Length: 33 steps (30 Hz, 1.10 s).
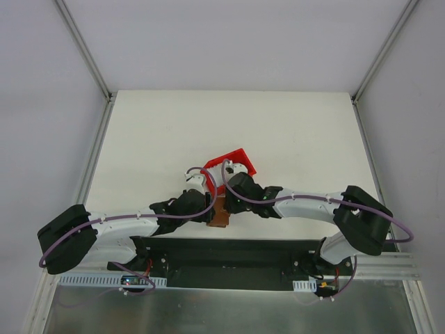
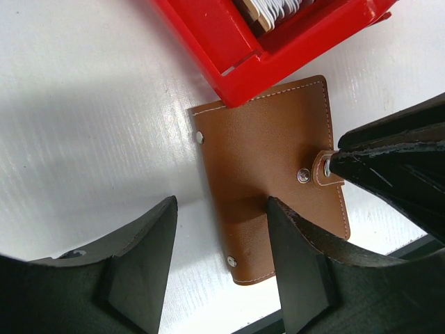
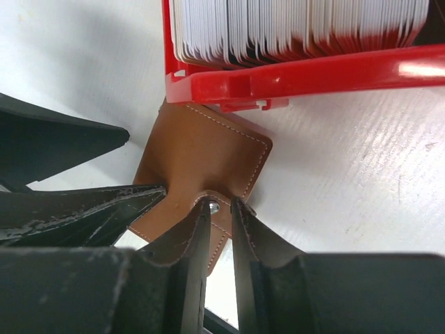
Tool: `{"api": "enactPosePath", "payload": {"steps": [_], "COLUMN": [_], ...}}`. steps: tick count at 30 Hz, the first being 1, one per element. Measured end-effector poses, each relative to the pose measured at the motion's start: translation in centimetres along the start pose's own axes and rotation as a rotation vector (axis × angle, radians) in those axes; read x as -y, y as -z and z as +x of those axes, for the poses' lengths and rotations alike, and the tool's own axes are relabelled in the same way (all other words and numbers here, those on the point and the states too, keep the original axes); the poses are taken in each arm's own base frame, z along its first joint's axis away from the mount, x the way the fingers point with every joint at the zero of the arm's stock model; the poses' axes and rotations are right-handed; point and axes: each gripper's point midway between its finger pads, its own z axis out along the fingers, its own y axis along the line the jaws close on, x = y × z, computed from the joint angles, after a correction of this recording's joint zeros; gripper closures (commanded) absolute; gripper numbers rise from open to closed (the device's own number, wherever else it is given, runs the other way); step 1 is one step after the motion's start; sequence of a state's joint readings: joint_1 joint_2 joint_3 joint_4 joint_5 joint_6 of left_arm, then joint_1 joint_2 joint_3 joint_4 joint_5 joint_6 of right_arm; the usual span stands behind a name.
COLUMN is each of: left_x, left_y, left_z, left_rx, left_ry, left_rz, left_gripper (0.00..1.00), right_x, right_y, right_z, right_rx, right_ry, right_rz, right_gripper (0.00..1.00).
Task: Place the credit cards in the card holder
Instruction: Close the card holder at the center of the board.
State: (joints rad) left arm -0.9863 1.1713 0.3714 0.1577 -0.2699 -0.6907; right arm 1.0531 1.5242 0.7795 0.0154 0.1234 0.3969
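Top view: both arms meet at mid-table, near edge. Holder lies flat on table between L gripper and R gripper, just on the near side of the red tray. Long axis runs near-far; jaws hidden from here. L wrist view: holder is shut. Its snap tab is on the edge facing the R arm, and a dark R fingertip meets it there. L gripper is spread with nothing in it: one finger over bare table, the other over the holder's near part; contact can't be told. Tray corner overlaps or touches the holder's far end, can't tell which. R wrist view: R fingers nearly together w/ the tab between them, which looks like a pinch on the tab. Cards stand packed on edge in the tray, none out yet. Only this view shows the R jaw gap and the full card row; both wrist views show the L spread. Judgement: R arm has the tab, so the next move turns on lifting it away from the L side while L pins the body.
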Motion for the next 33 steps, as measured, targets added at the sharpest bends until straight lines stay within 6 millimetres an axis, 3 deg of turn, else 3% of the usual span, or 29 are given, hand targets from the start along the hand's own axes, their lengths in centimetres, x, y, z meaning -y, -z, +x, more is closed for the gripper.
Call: {"api": "enactPosePath", "payload": {"steps": [10, 33], "left_x": [0.1, 1.0], "left_y": [-0.1, -0.5], "left_z": [0.0, 0.0], "left_rx": [-0.002, -0.003], "left_ry": [-0.001, -0.04], "left_rz": [0.003, 0.049], "left_gripper": [0.48, 0.47], "right_x": [-0.9, -0.9], "right_y": [0.0, -0.8], "right_z": [0.3, 0.9], "right_rx": [-0.005, -0.035], "right_ry": [0.0, -0.02], "right_rz": [-0.017, -0.014], "right_gripper": [0.81, 0.8]}}
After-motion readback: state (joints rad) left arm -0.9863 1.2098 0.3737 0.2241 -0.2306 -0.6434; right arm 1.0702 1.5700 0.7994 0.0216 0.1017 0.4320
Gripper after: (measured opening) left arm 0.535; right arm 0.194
